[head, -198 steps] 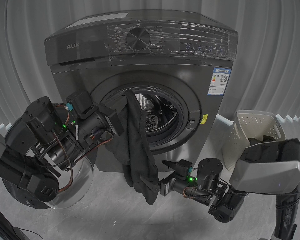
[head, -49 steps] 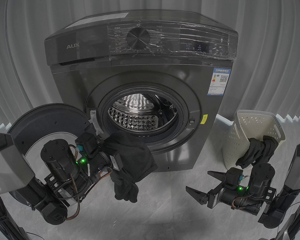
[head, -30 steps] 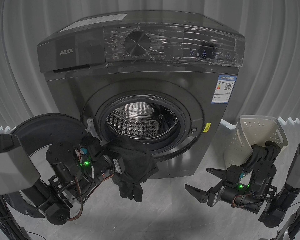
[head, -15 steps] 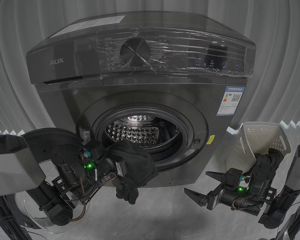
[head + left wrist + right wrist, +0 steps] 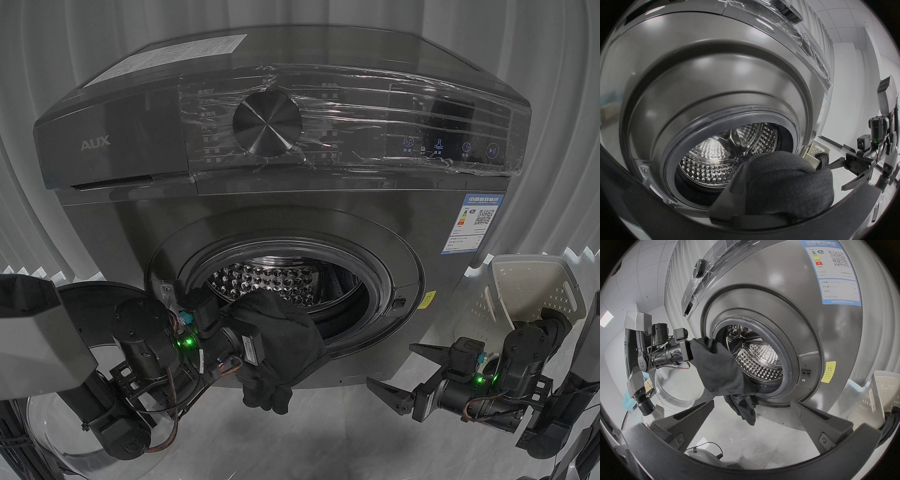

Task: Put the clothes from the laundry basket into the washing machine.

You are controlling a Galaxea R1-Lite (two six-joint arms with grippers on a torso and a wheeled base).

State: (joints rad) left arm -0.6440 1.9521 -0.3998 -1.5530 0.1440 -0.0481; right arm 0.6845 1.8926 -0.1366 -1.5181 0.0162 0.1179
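The grey washing machine point(image 5: 281, 206) stands with its door swung open, and the steel drum point(image 5: 281, 284) shows through the opening. My left gripper point(image 5: 259, 350) is shut on a bunched black garment point(image 5: 284, 350), held at the opening's lower left rim; the cloth hides the fingers. In the left wrist view the garment point(image 5: 787, 184) sits right before the drum point(image 5: 725, 156). My right gripper point(image 5: 394, 369) hangs open and empty low at the machine's right front, with its fingers point(image 5: 818, 424) spread wide. Beyond it the white laundry basket point(image 5: 531, 281) holds more dark clothes point(image 5: 556, 322).
The open round door point(image 5: 87, 300) hangs at the machine's left, behind my left arm, and its glass bowl point(image 5: 678, 387) faces outward. Bare grey floor point(image 5: 337, 431) lies before the machine. Grey curtains close off the back and sides.
The head camera has come closer to the machine. The garment, earlier hanging long from the opening with the right gripper at its lower end, is now bunched in the left gripper and has come down to the rim.
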